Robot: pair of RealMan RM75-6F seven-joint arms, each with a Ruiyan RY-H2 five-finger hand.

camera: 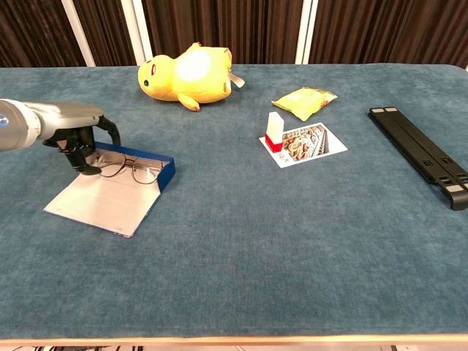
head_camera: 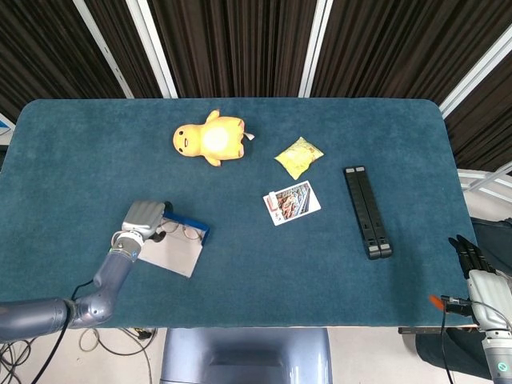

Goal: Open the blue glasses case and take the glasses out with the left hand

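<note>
The blue glasses case (camera: 150, 162) (head_camera: 190, 227) lies open at the table's front left, its grey lid (camera: 99, 201) (head_camera: 172, 257) flat on the cloth toward me. The thin-rimmed glasses (camera: 131, 171) (head_camera: 178, 233) lie inside it. My left hand (camera: 79, 140) (head_camera: 142, 217) is at the case's left end with its fingers curled down into that end and the thumb arched over the back wall, gripping the case there. Whether the fingertips also touch the glasses is hidden. My right hand (head_camera: 478, 276) hangs off the table at the lower right, holding nothing.
A yellow plush toy (camera: 183, 75) lies at the back. A yellow snack packet (camera: 303, 101), a picture card (camera: 303, 142) with a small red-and-white block (camera: 274, 131), and a long black bar (camera: 420, 155) are on the right.
</note>
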